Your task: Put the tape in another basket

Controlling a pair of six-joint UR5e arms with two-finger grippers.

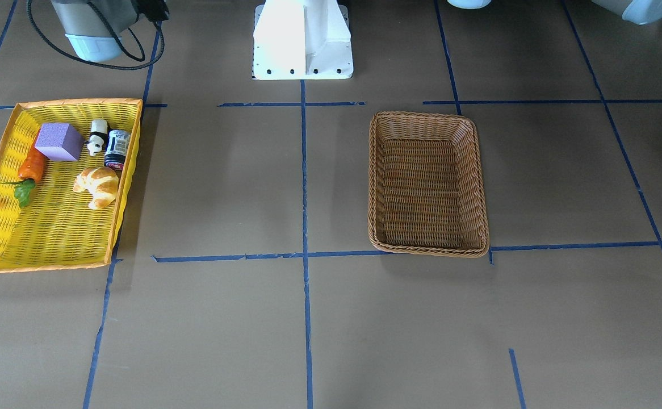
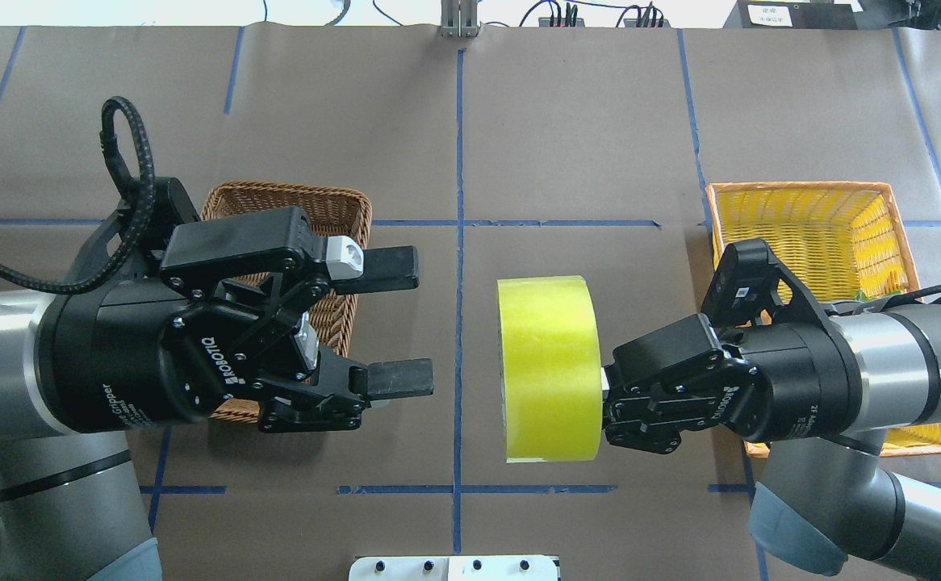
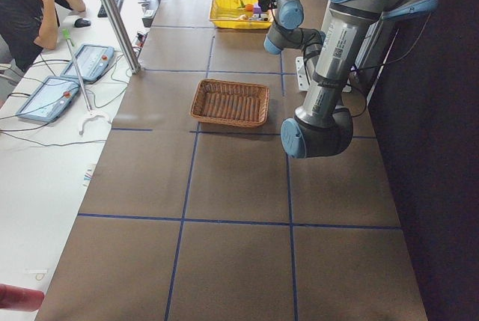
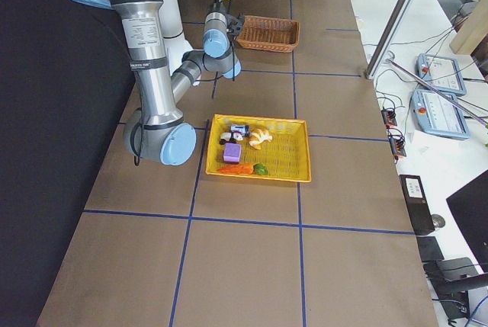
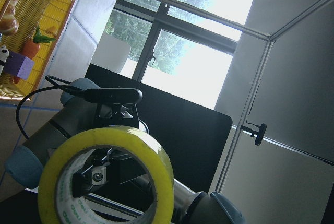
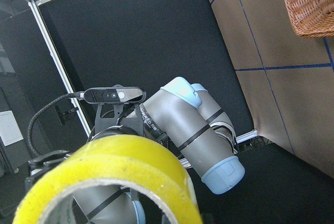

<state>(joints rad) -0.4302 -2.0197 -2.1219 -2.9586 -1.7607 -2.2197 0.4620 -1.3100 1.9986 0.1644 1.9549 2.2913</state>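
The tape, a wide yellow roll, hangs in mid-air above the table's centre, held on edge by my right gripper, which is shut on its wall. My left gripper is open and empty, its fingers pointing at the roll with a gap of about a finger's length between them. The roll fills the lower part of the left wrist view and the right wrist view. The brown wicker basket lies empty on the table and shows partly under my left gripper in the overhead view.
The yellow orange-rimmed basket holds a purple block, a carrot, a croissant, a panda figure and a small can. The white robot base stands at the table's edge. An operator sits at the side desk.
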